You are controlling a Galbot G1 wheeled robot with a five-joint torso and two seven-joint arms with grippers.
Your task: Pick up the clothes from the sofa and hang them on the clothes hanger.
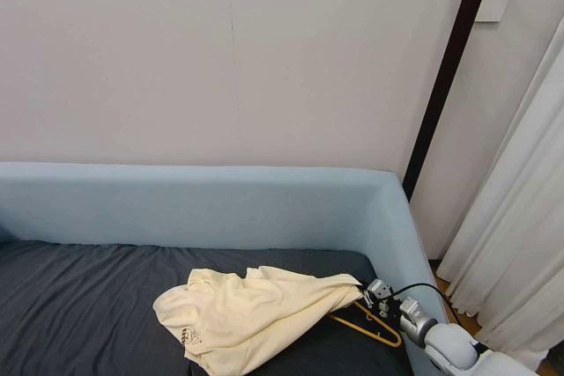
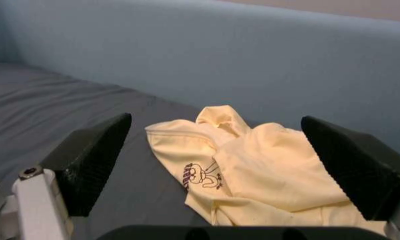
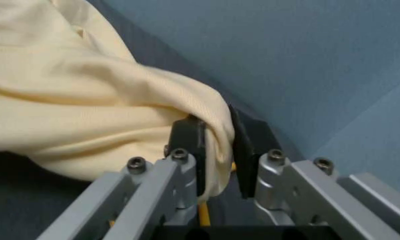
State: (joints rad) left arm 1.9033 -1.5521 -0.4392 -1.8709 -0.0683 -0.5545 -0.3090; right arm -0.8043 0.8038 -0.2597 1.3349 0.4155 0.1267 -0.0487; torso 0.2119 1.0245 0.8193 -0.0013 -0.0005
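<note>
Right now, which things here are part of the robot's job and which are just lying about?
Job:
shirt, pinched by the right gripper
hanger, poking out from under it
sofa
left gripper, open, facing the shirt

Just there:
curtain
wall
dark post

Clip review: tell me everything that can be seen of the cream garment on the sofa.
The cream garment is a soft, thin-looking fabric piece, crumpled in a loose heap, lying on the sofa's dark grey seat near its right end. A small dark cartoon print shows on one flap. The right gripper pinches a bunched fold at its right edge between its black fingers. A tan hanger lies partly beneath that edge.
</note>
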